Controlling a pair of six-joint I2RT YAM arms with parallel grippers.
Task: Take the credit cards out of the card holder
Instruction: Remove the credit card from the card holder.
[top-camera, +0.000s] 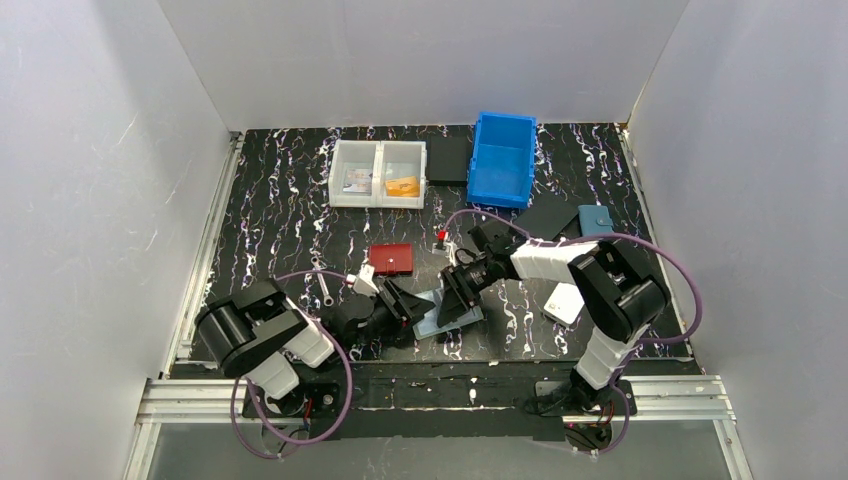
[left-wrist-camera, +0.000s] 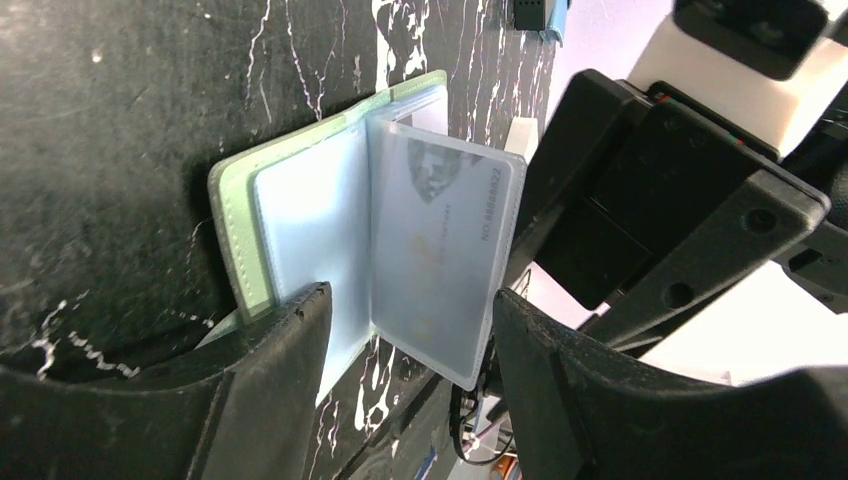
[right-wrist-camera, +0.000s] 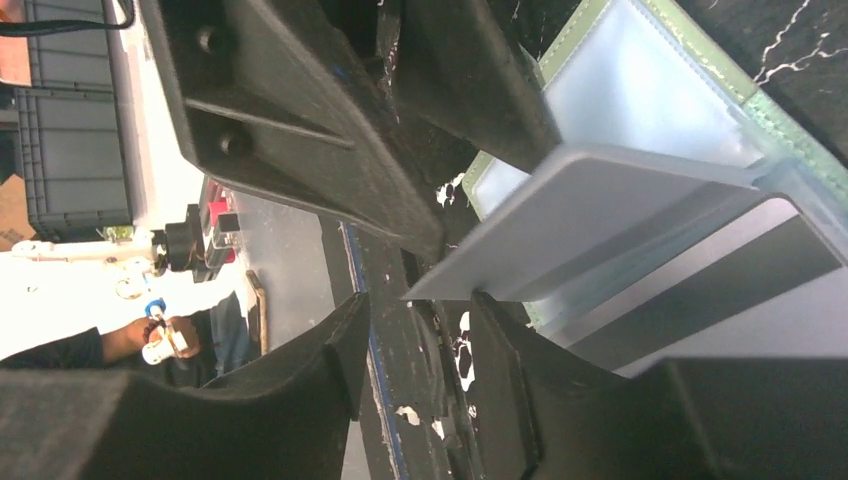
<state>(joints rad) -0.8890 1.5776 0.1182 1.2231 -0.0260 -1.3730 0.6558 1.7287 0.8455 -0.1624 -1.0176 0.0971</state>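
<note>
**A:** How far along is this?

**B:** Partway at best, I'd judge. The card holder (top-camera: 455, 322) lies open on the table (top-camera: 280, 230), in the lower middle of the overhead view, between the tips of the two arms. Its green cover lies flat, and one clear sleeve (left-wrist-camera: 400, 330) stands up from the fold.

**A:** Is there anything in that sleeve?

**B:** Yes. A pale card (left-wrist-camera: 445, 215) with a printed number sits fully tucked inside it. At the right of the right wrist view, a grey card (right-wrist-camera: 700, 290) with a dark band shows through a sleeve. I cannot tell whether it is the same card.

**A:** Are any cards out?

**B:** An orange card (top-camera: 403, 186) lies in the right half of the white tray (top-camera: 334, 180), at the top centre of the overhead view. Something small lies in the left half, too small to make out. If the orange one counts as removed, part of the job is done.

**A:** And the fingers?

**B:** The left fingers (left-wrist-camera: 290, 380) stand apart on either side of the upright sleeve's lower edge and do not pinch it. The right fingers (right-wrist-camera: 300, 390) are also parted, with bare table in the gap, just beside the sleeve's free edge. Neither pair holds anything.

**A:** What is left?

**B:** At least the card in the upright sleeve has to slide out, and the other sleeves need checking.
</note>
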